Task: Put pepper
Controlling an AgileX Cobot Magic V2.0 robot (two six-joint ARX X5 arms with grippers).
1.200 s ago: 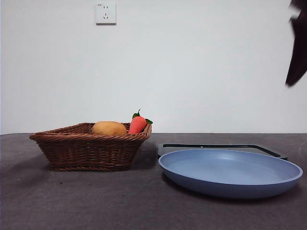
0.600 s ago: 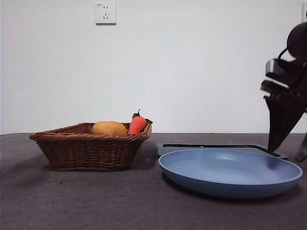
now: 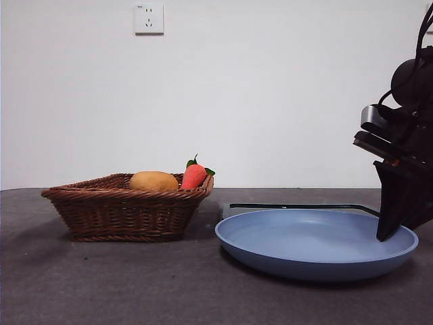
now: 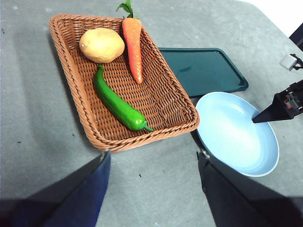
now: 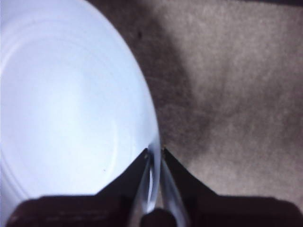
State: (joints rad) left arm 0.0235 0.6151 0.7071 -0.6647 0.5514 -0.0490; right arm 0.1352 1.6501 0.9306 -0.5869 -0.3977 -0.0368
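The pepper [image 4: 116, 101], long and glossy green, lies in the wicker basket [image 4: 71, 85] in the left wrist view; in the front view the basket's wall [image 3: 122, 213] hides it. My left gripper [image 4: 154, 152] is open and empty, high above the basket's near side. My right gripper [image 3: 389, 227] is shut on the right rim of the blue plate [image 3: 304, 247]. The right wrist view shows that gripper [image 5: 154, 153] pinching the plate's edge [image 5: 61, 109]. It also shows in the left wrist view [image 4: 259, 118] at the plate [image 4: 236, 135].
A carrot [image 4: 132, 45] and a potato [image 4: 102, 45] lie in the basket beside the pepper; both stick up over its rim in the front view. A dark green tray [image 4: 203, 68] lies flat behind the plate. Grey table all around.
My right arm has come down from the top right corner to the plate's right rim and shut on it. The plate has slid a little to the left.
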